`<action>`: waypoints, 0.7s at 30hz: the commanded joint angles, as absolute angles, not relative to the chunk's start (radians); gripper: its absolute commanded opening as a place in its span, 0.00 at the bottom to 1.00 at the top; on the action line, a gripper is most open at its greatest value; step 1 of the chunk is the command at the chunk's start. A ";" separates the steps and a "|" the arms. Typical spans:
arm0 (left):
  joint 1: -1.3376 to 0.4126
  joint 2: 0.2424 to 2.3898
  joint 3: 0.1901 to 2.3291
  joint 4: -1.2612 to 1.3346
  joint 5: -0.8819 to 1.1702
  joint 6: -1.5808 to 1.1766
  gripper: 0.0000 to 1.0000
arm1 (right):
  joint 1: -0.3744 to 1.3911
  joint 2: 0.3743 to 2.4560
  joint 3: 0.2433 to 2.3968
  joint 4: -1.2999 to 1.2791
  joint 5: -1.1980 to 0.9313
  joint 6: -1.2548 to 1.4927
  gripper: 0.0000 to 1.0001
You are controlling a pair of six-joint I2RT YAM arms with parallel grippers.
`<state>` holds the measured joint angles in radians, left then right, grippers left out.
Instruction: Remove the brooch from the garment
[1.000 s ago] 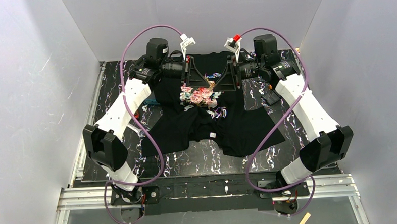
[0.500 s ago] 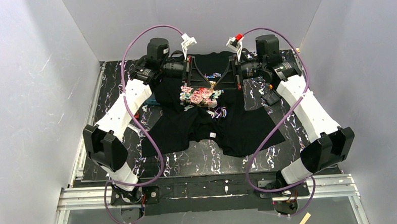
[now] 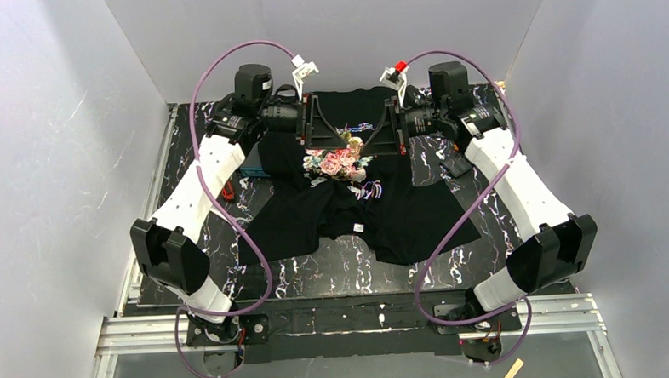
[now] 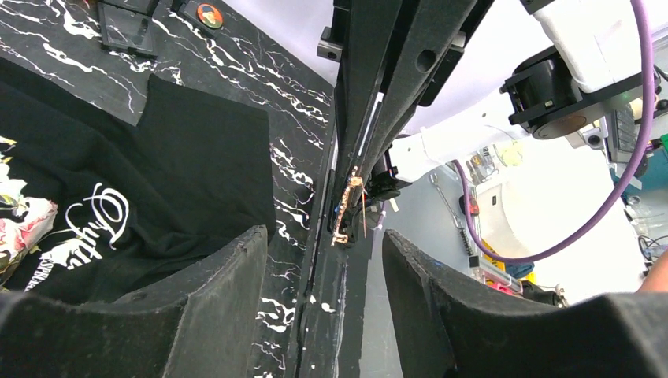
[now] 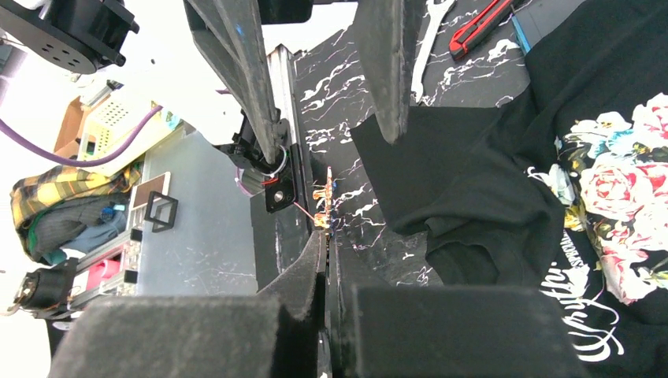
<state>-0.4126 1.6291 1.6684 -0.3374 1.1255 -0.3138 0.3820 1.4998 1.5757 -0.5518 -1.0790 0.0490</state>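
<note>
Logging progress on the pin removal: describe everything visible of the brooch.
The brooch is a small, thin, gold-toned metal piece with tiny orange and blue bits, seen edge-on. The right claw is shut on one end of it, pinching it at the fingertips. It appears held clear of the black T-shirt, touching nothing else. Finer detail is too small to tell.

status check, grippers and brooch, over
left gripper open. right gripper shut on brooch. brooch looks clear of garment. no obstruction seen.
</note>
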 commanded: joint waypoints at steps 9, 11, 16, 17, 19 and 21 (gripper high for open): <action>-0.442 1.586 1.696 -0.372 1.141 -0.293 0.55 | 0.423 1.456 1.554 -0.549 -1.120 0.071 0.01; -0.453 1.590 1.697 -0.377 1.131 -0.290 0.55 | 0.427 1.455 1.555 -0.543 -1.120 0.080 0.01; -0.464 1.599 1.701 -0.395 1.116 -0.276 0.48 | 0.434 1.454 1.555 -0.536 -1.114 0.091 0.01; -0.467 1.601 1.702 -0.398 1.121 -0.276 0.48 | 0.434 1.454 1.555 -0.533 -1.114 0.095 0.01; -0.471 1.603 1.704 -0.400 1.133 -0.275 0.48 | 0.436 1.454 1.555 -0.530 -1.113 0.099 0.01; -0.475 1.600 1.699 -0.404 1.143 -0.271 0.48 | 0.436 1.456 1.555 -0.527 -1.114 0.102 0.01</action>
